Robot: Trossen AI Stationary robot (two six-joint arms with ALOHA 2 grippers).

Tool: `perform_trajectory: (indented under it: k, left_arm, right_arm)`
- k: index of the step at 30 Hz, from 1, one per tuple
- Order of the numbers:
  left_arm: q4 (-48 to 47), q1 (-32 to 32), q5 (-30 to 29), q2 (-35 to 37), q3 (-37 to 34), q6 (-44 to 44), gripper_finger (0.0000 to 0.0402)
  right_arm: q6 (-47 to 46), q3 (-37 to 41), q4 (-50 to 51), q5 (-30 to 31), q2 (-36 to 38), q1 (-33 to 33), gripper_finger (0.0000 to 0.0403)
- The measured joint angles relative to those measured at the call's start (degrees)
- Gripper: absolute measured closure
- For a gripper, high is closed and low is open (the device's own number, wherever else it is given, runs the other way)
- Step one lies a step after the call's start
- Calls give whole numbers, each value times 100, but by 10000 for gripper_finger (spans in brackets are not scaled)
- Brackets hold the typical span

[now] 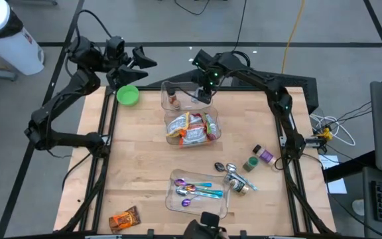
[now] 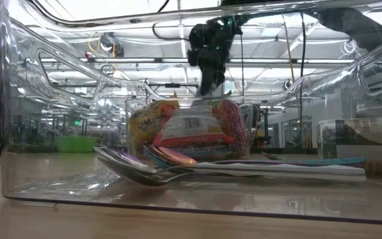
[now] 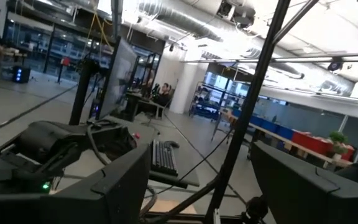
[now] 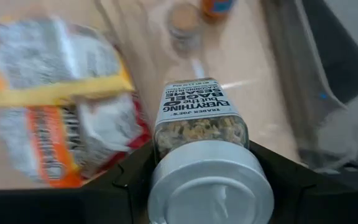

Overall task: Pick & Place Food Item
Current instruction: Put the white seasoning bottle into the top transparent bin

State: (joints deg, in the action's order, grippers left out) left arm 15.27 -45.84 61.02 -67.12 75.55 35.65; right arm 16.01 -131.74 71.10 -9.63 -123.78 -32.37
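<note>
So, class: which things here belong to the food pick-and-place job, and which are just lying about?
In the job:
seasoning jar, held in the right gripper
snack packets
clear bin

Lying about:
green bowl
spoons
spice jars
orange packet
left gripper, parked off the table

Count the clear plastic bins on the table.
3: far bin holding spice jars, under the right gripper; middle bin holding snack packets; near bin holding spoons, at the table's front edge.

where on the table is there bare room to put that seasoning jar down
Bare wood lies left of the snack bin, between the green bowl and the orange packet, and along the right edge above the spice jars. Crowded: the front, around the spoon tray.
</note>
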Motion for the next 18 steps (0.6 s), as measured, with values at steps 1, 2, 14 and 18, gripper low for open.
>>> perform_trajectory:
  k: [1, 2, 14, 18]
  left_arm:
    - [-31, 0, 1, 1, 0, -2, 121]
    - [-49, 0, -3, -2, 0, 0, 121]
    - [-61, 0, -457, -4, 0, -200, 121]
    - [-63, 0, -602, -4, -1, -282, 121]
  right_arm:
    - [32, 0, 52, 72, -29, -29, 208]
    - [77, 0, 126, 102, -67, -58, 208]
    - [1010, 4, 242, 514, -299, -126, 208]
    - [1139, 4, 110, 511, -293, -86, 208]
